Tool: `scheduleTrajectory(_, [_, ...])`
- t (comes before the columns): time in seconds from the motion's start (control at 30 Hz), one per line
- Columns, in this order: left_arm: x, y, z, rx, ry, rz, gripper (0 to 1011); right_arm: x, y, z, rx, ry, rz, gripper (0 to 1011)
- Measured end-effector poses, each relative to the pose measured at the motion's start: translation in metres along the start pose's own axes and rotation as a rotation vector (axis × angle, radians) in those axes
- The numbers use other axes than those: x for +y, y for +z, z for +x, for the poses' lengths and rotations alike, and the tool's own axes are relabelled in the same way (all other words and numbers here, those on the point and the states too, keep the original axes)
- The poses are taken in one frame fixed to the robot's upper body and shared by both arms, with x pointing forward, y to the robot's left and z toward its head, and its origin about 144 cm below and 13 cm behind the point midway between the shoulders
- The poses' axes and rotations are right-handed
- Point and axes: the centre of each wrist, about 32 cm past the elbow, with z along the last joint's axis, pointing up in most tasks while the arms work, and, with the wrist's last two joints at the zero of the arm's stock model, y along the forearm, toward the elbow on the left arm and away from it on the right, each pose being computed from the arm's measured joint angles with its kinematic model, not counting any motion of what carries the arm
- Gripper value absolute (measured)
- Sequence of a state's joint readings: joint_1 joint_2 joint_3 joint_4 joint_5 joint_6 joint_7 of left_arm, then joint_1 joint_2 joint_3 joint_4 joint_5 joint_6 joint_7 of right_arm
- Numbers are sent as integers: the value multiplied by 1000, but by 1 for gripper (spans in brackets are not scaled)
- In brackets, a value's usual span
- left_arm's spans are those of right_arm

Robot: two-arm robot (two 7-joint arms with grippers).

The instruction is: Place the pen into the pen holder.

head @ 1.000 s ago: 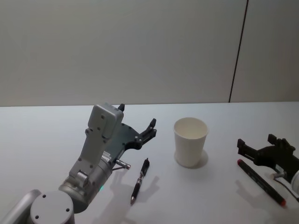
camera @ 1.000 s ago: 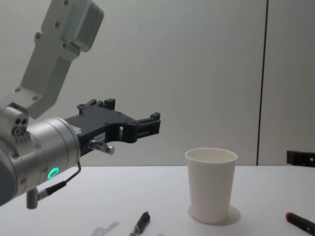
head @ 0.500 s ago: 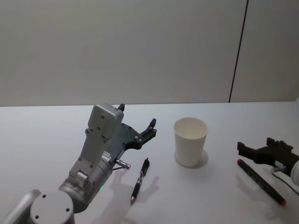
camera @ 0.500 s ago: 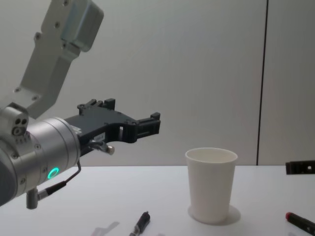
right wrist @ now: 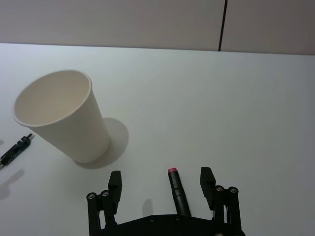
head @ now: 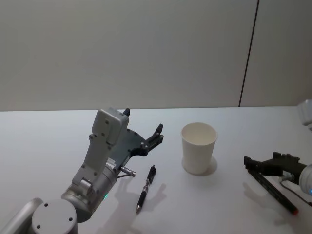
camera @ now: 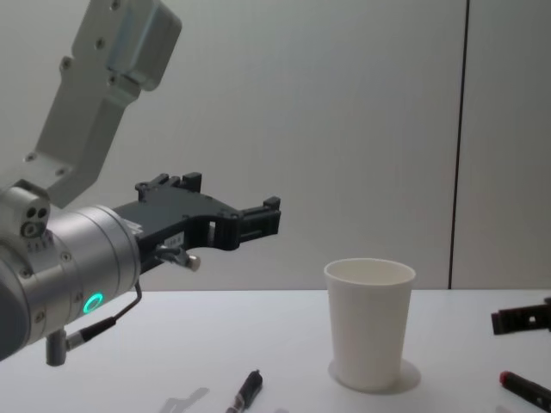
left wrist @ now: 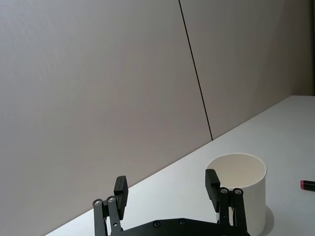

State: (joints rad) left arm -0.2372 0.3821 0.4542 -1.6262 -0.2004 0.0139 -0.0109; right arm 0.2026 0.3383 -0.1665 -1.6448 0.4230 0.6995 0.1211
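Observation:
The pen holder (head: 198, 148) (camera: 370, 323) (right wrist: 64, 118) (left wrist: 246, 187) is a white paper cup, upright at mid table. To its right lies a black pen with red ends (head: 275, 192) (camera: 527, 389) (right wrist: 176, 189). My right gripper (head: 262, 159) (right wrist: 161, 178) hovers open low over it, its fingers to either side of the red tip and clear of it. A second black pen (head: 146, 187) (camera: 245, 391) (right wrist: 15, 147) lies left of the cup. Above and behind that pen, my left gripper (head: 143, 122) (left wrist: 166, 186) (camera: 228, 200) hangs open in the air, pointing toward the cup.
The white table (head: 48, 146) stretches back to a plain grey wall with a dark vertical seam (head: 247, 53). The left arm's grey body (head: 100, 161) fills the near left.
My right gripper has come down and slightly left, closer over the red-ended pen. The left arm, both pens and the cup have not moved.

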Motion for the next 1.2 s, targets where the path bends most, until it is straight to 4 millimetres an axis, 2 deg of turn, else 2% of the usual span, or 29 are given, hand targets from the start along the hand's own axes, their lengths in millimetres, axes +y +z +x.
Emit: scheduleTrajectory(1.2, [0, 0, 0, 0, 0, 0, 1004, 23, 4, 21, 10, 7, -156, 1002])
